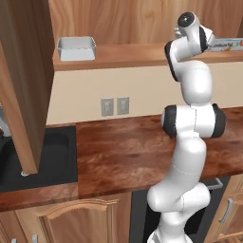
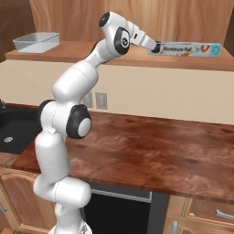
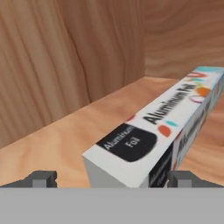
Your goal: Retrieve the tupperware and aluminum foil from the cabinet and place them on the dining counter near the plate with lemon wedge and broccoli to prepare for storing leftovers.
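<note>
Jaws wide open, nothing gripped. The gripper (image 3: pixel 111 178) sits at the near end of one aluminum foil (image 3: pixel 162 131) box, one fingertip (image 3: pixel 43 178) on each side, no contact visible. The box lies flat on the cabinet (image 2: pixel 91 50) shelf, right part. One tupperware (image 1: pixel 76 48) on the same shelf, far left, well apart from the foil. Below: wall counter (image 1: pixel 128 147), two wall outlets (image 1: pixel 115 106), one black sink (image 1: pixel 52 156).
</note>
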